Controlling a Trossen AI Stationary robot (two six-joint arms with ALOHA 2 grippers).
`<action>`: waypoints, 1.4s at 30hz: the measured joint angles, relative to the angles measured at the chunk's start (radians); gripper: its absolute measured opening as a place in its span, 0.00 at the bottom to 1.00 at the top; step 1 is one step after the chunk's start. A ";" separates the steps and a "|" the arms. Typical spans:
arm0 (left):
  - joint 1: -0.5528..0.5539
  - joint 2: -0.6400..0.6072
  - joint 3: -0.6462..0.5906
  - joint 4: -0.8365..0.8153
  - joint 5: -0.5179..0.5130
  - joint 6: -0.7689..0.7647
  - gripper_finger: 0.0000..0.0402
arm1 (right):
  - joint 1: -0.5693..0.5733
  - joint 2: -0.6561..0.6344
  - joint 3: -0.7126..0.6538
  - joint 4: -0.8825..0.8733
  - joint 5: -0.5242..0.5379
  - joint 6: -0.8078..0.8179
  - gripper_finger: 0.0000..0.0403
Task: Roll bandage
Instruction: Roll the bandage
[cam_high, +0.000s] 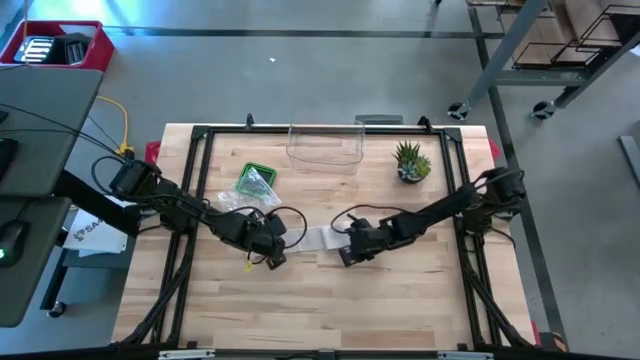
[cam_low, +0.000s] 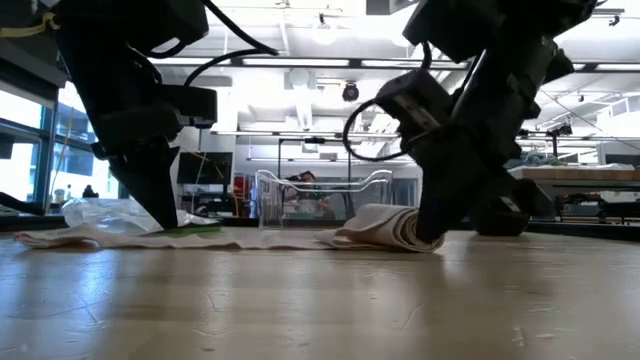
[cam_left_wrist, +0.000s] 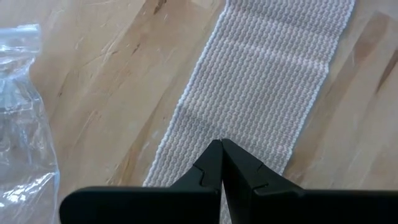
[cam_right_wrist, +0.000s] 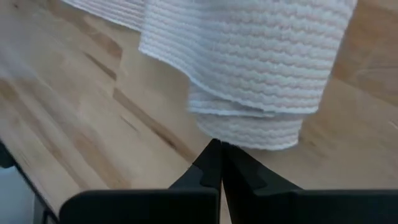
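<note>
Bandage (cam_high: 318, 238) lies mid-table, partly rolled at its right end. Left gripper (cam_left_wrist: 221, 149) fingers closed together, tips pressed onto the flat strip, nothing gripped. Right gripper (cam_right_wrist: 219, 148) likewise closed and empty, tips against the loose roll (cam_low: 385, 229) on the wooden table (cam_high: 400, 300)

Both arms reach in from the frame's side edges toward the centre in the high view, wrists bent low. The left gripper (cam_high: 268, 240) sits left of centre, fingers pressed together; the right gripper (cam_high: 345, 247) right of centre, likewise closed
</note>
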 joint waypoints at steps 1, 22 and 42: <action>0.000 0.000 -0.001 0.000 -0.004 0.000 0.00 | 0.000 0.007 0.000 0.008 0.001 0.001 0.00; -0.001 0.032 -0.022 0.047 0.022 -0.015 0.00 | -0.063 0.005 0.013 0.088 -0.036 -0.028 0.00; 0.328 -0.068 0.019 0.178 0.078 0.398 0.00 | -0.067 -0.131 0.013 -0.100 -0.012 -0.276 0.00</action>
